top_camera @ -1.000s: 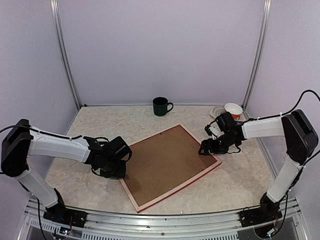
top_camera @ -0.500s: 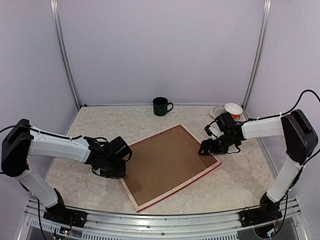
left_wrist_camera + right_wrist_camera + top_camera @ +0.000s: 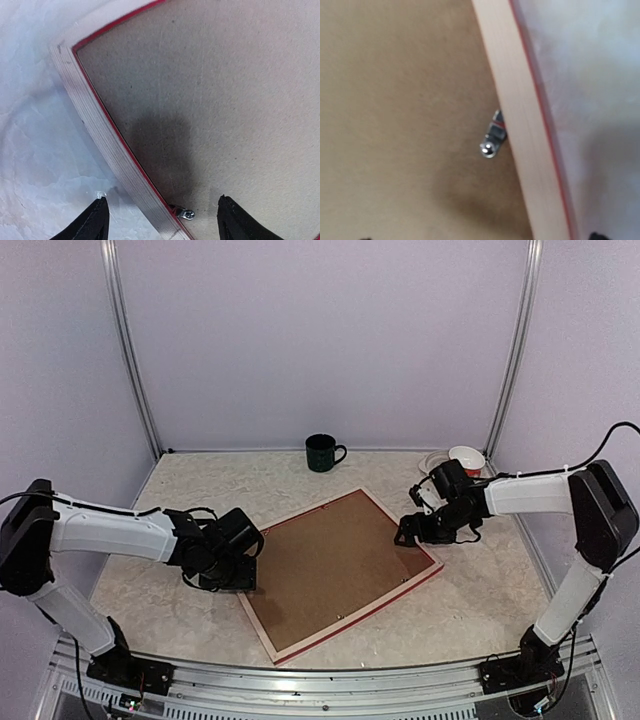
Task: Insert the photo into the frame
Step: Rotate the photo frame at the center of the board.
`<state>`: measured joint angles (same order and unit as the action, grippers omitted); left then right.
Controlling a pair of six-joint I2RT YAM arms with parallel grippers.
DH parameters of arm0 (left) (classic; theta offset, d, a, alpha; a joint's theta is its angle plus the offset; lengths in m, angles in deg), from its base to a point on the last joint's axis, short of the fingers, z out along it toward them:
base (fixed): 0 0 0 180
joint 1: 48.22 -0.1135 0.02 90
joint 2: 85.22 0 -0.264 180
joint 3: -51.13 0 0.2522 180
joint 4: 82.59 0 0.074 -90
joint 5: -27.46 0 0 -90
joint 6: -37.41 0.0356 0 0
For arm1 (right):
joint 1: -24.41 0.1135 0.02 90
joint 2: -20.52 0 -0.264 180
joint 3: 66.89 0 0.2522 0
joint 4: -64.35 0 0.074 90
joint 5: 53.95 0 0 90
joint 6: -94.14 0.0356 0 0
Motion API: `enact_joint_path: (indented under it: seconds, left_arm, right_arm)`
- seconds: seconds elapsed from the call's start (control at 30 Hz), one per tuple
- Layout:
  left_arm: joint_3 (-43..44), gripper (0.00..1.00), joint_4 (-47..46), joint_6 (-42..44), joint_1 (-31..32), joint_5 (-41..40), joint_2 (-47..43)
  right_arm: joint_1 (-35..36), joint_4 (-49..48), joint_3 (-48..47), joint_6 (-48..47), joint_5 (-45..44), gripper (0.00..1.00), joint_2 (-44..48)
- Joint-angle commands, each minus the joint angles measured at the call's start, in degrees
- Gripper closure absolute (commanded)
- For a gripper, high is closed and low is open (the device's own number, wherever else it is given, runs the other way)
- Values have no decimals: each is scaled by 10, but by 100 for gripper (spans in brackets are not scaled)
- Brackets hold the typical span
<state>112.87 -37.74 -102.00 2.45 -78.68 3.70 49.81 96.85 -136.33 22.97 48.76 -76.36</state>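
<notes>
Hovering low over the face-down frame (image 3: 100,135), the left pincer (image 3: 162,222) stood wide with nothing held. One fingertip was outside the rim over the table (image 3: 35,150) and the other over the brown board (image 3: 225,100), with the left clip (image 3: 186,214) lying between them. The right pincer (image 3: 408,533) was likewise spread and empty, with the opposite rim beneath it and the right clip (image 3: 492,137) just ahead of its tips, tucked against the wood. The photo was nowhere in sight; whether it lay under the board could not be told. The step appeared to be turning the clips. Doing it well would have meant narrowing one pincer, setting a fingertip against a clip's free end and sweeping it sideways flat along the board. Light pressure would have kept the frame from sliding, while the other arm steadied its own rim.
</notes>
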Motion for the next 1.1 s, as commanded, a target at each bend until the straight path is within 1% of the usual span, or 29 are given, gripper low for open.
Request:
enact_joint_path:
  seconds: [0.0, 0.07, 0.1, 0.2, 0.23, 0.43, 0.6, 0.73, 0.9, 1.07]
  left_arm:
    - [41, 24, 23, 28, -28, -38, -52]
    - [51, 17, 25, 45, -51, -42, -58]
    - [56, 15, 26, 54, -62, -42, -58]
    - [74, 2, 15, 79, -89, -42, -47]
    - [83, 1, 5, 86, -97, -41, -41]
    - [113, 1, -64, 122, -144, 0, 23]
    - [138, 1, -120, 133, -164, 45, 77]
    - [153, 1, -135, 135, -167, 59, 125]
    - [140, 1, -151, 131, -167, 77, 134]
    - [123, 1, -168, 125, -165, 97, 134]
  right_arm:
    - [5, 32, -17, 18, -26, 2, 68]
    - [1, 38, -7, 30, -24, 1, 93]
    - [0, 39, 0, 36, -20, 1, 105]
    - [0, 37, 25, 62, -1, 1, 146]
    - [0, 31, 44, 73, 7, 1, 162]
    - [3, -29, 151, 158, 83, 1, 249]
    - [34, -36, 198, 211, 65, 1, 284]
    - [69, -40, 222, 253, 55, 1, 297]
    - [105, -59, 257, 298, 48, 1, 295]
    - [122, -96, 271, 318, 53, 1, 262]
